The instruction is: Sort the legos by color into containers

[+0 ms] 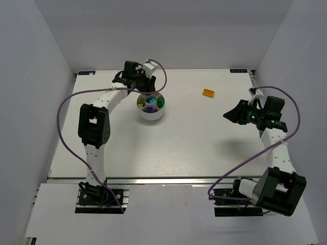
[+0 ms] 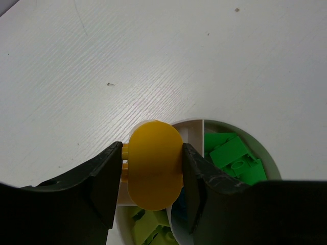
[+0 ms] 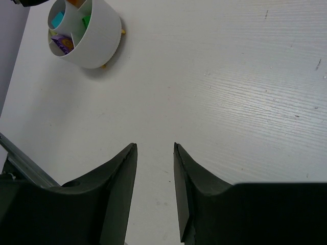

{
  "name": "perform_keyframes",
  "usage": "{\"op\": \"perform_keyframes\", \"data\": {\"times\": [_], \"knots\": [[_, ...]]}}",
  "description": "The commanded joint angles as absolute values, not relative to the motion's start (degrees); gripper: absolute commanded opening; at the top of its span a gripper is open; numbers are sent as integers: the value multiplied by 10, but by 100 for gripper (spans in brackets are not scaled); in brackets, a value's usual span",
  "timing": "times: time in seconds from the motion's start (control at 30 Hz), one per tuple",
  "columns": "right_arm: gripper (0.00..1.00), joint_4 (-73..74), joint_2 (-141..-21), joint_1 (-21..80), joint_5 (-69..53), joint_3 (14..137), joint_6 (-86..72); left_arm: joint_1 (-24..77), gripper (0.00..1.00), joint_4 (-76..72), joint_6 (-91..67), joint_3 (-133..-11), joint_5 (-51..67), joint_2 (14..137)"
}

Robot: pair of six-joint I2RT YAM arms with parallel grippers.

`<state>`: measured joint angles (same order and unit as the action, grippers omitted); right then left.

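Bearing divided dish (image 1: 150, 114), white table (image 1: 194, 148), grey walls (image 1: 30, 76)

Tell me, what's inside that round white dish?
Green bricks, lime ones, a purple one and a cyan one. The left gripper, holding an orange piece, hides the rest of the dish.

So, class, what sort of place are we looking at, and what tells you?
Probably a robotics lab test cell: two black-and-white jointed robot arms mounted at a plain white table, blank white panel walls boxing it in, and a round white divided dish of coloured plastic bricks.
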<state>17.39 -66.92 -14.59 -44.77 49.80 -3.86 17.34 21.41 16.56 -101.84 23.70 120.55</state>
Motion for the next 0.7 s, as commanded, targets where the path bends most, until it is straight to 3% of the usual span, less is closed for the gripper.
{"op": "perform_keyframes", "data": {"times": [0.0, 0.37, 0.67], "knots": [[41, 157, -670, -145, -459, 498, -33, 175, 49, 221, 178, -1018, 273, 1166], [41, 156, -671, -145, -461, 497, -33, 170, 50, 228, 197, -1020, 313, 1163], [41, 156, -671, -144, -461, 497, -33, 164, 58, 230, 217, -1021, 338, 1165]]}}
